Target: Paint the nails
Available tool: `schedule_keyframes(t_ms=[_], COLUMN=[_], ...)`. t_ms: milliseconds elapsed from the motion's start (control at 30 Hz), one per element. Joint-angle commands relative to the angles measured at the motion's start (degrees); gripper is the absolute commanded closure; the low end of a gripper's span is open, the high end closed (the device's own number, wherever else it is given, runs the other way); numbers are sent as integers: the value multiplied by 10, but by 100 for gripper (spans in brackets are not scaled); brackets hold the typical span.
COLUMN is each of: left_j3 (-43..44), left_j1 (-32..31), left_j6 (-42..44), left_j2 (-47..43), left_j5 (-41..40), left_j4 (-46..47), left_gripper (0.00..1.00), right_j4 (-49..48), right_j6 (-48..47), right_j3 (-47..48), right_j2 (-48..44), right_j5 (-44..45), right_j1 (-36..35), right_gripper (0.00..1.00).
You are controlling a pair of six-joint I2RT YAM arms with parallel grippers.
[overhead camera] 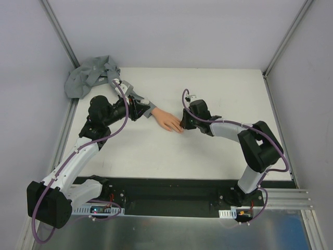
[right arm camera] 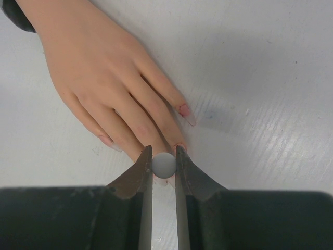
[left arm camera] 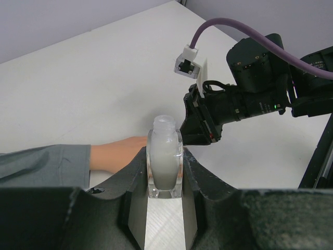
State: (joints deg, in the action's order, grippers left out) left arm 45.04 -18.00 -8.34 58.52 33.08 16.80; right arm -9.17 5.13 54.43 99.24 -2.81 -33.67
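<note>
Right jaws: my right gripper [right arm camera: 163, 156] is closed to a narrow gap, pinching a small grey round cap [right arm camera: 164, 164] seen end-on. I take it for the brush handle, but whatever hangs below it is hidden from me.
Left jaws: my left gripper [left arm camera: 165, 174] is clamped on both sides of a small clear bottle [left arm camera: 165, 156], which stands upright with its mouth uncovered.
Where the work is: the mannequin hand [overhead camera: 167, 121] lies flat, palm down, on the white table [overhead camera: 218, 88] between my two arms. Its wrist runs into a grey sleeve [overhead camera: 96, 77] on my left side.
Long axis: the fingers point from the sleeve straight toward my right gripper, so the hand's length lines up with my reach.
Nails against the jaws: the nails [right arm camera: 187, 115] sit at the near ends of the fingers, just ahead of and under my right fingertips [right arm camera: 146, 156]. One nail touches the edge of my far-side finger in the right wrist view; another, with a reddish smear, lies just beyond it.
Nearer arm: the right, poised over the fingertips. The left stays back by the wrist with the bottle.
What the move turns on, as I judge it: small sideways shifts across the finger row, with strokes drawn along each finger's length.
Risk: I cannot see the tip, so contact with a nail is a guess.
</note>
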Motion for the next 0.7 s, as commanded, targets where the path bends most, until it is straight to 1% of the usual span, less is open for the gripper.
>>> schedule_keyframes(t_ms=[0, 667], left_j3=[2, 2], left_j1=[0, 0], left_j6=[-1, -2], left_j2=[-6, -7], left_j5=[25, 27], left_j4=[25, 25], left_gripper=[100, 100], right_j4=[2, 12], right_j6=[1, 2], right_j3=[11, 1], right_j2=[0, -5], right_j5=[7, 25], right_j1=[-4, -3], right_gripper=[100, 100])
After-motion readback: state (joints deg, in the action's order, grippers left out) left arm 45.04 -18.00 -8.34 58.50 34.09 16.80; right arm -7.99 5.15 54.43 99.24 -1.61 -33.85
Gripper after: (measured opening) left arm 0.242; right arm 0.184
